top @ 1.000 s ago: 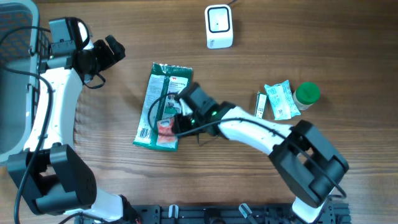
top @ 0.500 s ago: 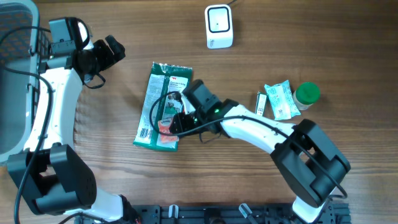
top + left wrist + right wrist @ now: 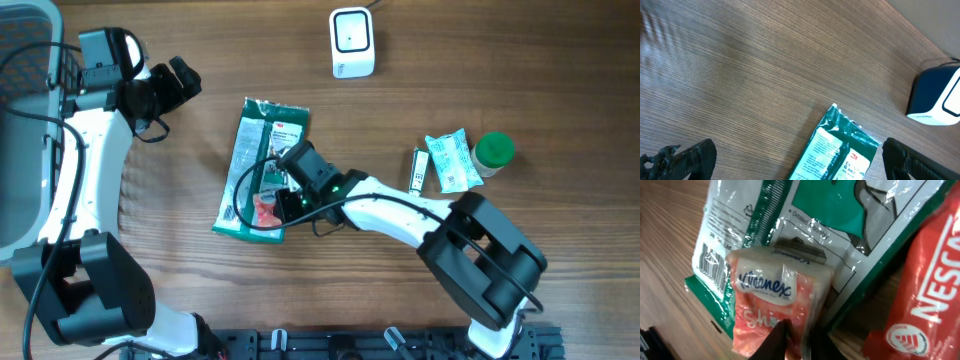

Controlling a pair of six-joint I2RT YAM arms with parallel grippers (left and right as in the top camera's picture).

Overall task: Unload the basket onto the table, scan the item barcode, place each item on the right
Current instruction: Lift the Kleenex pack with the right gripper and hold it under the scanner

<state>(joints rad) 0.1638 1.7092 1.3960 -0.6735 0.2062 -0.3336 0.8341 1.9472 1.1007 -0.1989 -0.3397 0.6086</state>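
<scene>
I see the right gripper (image 3: 796, 342) pinched nearly shut on the near edge of the Kleenex pack (image 3: 780, 295). The pack lies on top of the green packet (image 3: 262, 135), well apart from the scanner (image 3: 352, 42). My left gripper (image 3: 800, 159) hangs wide open, off to the left.

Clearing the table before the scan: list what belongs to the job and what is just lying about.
Job in hand:
Kleenex pack
white scanner

Lying about:
green packet
Nescafe sachet
small white box
white-green pouch
green-lidded jar
</scene>
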